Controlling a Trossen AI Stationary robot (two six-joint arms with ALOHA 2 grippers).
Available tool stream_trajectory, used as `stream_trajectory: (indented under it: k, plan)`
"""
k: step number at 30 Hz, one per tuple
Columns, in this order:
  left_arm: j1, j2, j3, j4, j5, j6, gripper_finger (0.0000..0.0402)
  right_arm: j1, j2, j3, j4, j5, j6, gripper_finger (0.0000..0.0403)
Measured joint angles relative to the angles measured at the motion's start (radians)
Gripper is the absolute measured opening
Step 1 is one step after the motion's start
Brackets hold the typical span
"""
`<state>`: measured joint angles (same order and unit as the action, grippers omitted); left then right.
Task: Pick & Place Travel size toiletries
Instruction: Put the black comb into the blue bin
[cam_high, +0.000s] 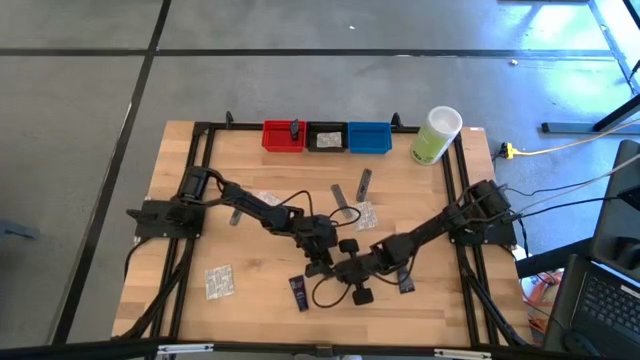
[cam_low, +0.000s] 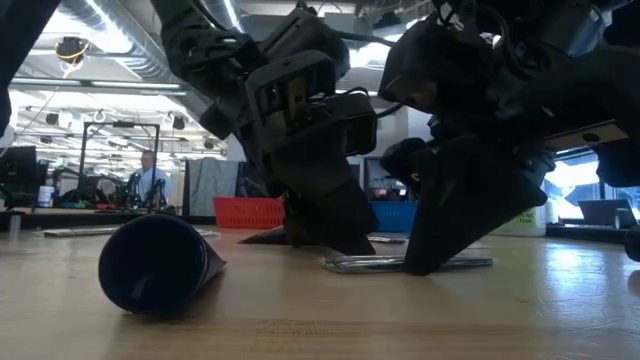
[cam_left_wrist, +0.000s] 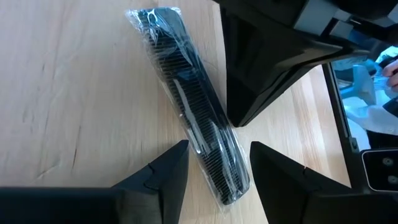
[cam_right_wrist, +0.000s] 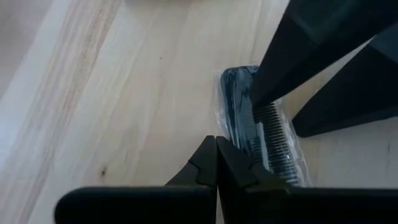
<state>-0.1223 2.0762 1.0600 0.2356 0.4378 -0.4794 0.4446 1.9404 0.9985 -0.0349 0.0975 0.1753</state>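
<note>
A black comb in a clear crinkly wrapper (cam_left_wrist: 199, 118) lies flat on the wooden table in the middle, and also shows in the right wrist view (cam_right_wrist: 267, 137) and the low view (cam_low: 410, 263). My left gripper (cam_left_wrist: 217, 146) is open, with one finger on either side of the comb near one end (cam_high: 322, 262). My right gripper (cam_right_wrist: 216, 146) is shut, and its tips stand low beside the comb's long edge (cam_high: 350, 270). In the high view both grippers hide the comb. A dark navy mini tube (cam_high: 298, 292) lies on the table just nearer. My left gripper has one fingertip (cam_right_wrist: 256, 99) right at the comb's wrapper edge, coming from above. I cannot tell whether it touches. My right gripper's shut fingertips (cam_left_wrist: 239, 118) stand against the wrapper's long side, slanting down from the right. Whether they touch it I cannot tell.
Red (cam_high: 283, 136), black (cam_high: 326, 137) and blue (cam_high: 369, 137) bins line the far edge, with a tall pale-green container (cam_high: 435, 135) to their right. A clear packet (cam_high: 219, 282) lies near left. Grey sachets (cam_high: 363, 183) and another packet (cam_high: 367, 215) lie beyond the grippers.
</note>
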Motion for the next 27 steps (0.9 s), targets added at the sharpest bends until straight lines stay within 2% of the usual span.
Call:
stream_trajectory:
  k: [16, 27]
  plan:
    - [-0.007, -0.002, 0.001, -0.023, 0.059, -0.012, 0.0168, -0.011, 0.003, -0.002, 0.002, 0.094, -0.026, 0.0000]
    - [-0.007, -0.002, 0.000, -0.023, 0.060, -0.008, 0.0168, -0.029, 0.004, -0.005, 0.043, 0.100, -0.027, 0.0000]
